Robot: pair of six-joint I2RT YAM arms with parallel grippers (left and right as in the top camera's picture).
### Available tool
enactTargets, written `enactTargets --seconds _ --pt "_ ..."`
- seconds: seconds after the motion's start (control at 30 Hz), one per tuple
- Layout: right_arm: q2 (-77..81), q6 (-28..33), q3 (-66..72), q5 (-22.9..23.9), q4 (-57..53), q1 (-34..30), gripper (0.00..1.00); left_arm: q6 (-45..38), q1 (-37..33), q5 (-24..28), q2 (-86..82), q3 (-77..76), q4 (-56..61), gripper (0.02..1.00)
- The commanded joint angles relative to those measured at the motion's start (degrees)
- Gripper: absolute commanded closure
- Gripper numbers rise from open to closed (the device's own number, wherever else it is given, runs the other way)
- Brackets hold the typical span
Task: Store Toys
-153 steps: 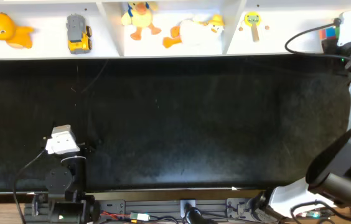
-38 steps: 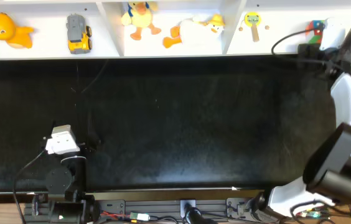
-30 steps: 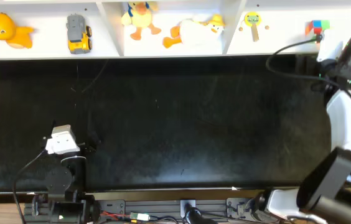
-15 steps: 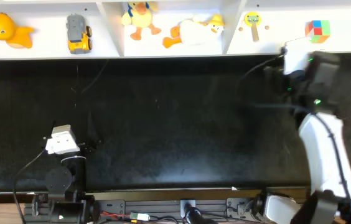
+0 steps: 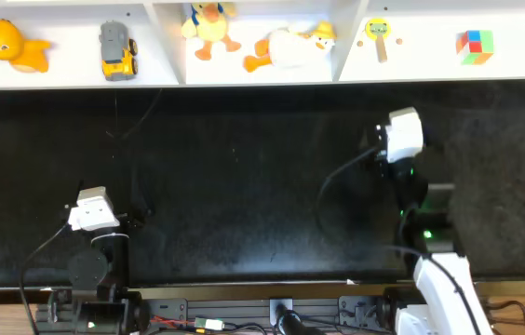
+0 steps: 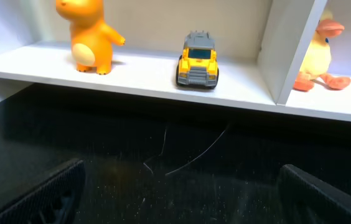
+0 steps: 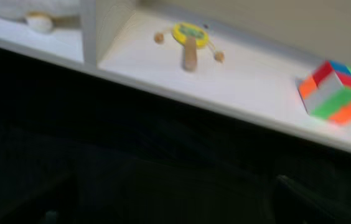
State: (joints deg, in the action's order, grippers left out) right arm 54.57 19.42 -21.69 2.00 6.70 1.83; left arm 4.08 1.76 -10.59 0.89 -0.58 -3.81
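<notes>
On the white shelf (image 5: 262, 74) stand several toys. A colour cube (image 5: 474, 45) (image 7: 336, 91) sits in the right-hand compartment beside a small rattle drum (image 5: 377, 35) (image 7: 190, 38). My right gripper (image 5: 400, 121) (image 7: 175, 208) is over the black mat, well back from the shelf, open and holding nothing. My left gripper (image 5: 93, 209) (image 6: 182, 208) rests near its base at the left, open and holding nothing, facing an orange figure (image 6: 89, 34) and a yellow truck (image 6: 198, 58).
A yellow plush duck (image 5: 209, 26) (image 6: 318, 53) and a white plush duck (image 5: 290, 46) lie in the middle compartment. Upright dividers (image 6: 290, 50) (image 7: 104, 25) split the shelf. A black mat (image 5: 244, 177) covers the table.
The right arm has drawn back from the right compartment, down and leftward over the mat, leaving the colour cube on the shelf. The left arm has not moved.
</notes>
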Motion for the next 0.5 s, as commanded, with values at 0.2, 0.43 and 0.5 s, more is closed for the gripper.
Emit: enactTargets --seconds 0.2,0.43,0.5 --pt "-12.9 -6.9 9.4 8.0 1.7 3.7 0.007 -1.2 -0.2 -0.9 -0.7 0.1 -0.1 0.02" --pt "-22.0 -12.3 14.5 7.4 1.7 4.2 0.005 -1.2 -0.2 -0.9 -0.7 0.1 -0.1 0.02" --pt "-24.4 -12.4 16.2 6.7 1.7 4.2 0.005 -1.2 -0.2 -0.9 -0.7 0.1 -0.1 0.02"
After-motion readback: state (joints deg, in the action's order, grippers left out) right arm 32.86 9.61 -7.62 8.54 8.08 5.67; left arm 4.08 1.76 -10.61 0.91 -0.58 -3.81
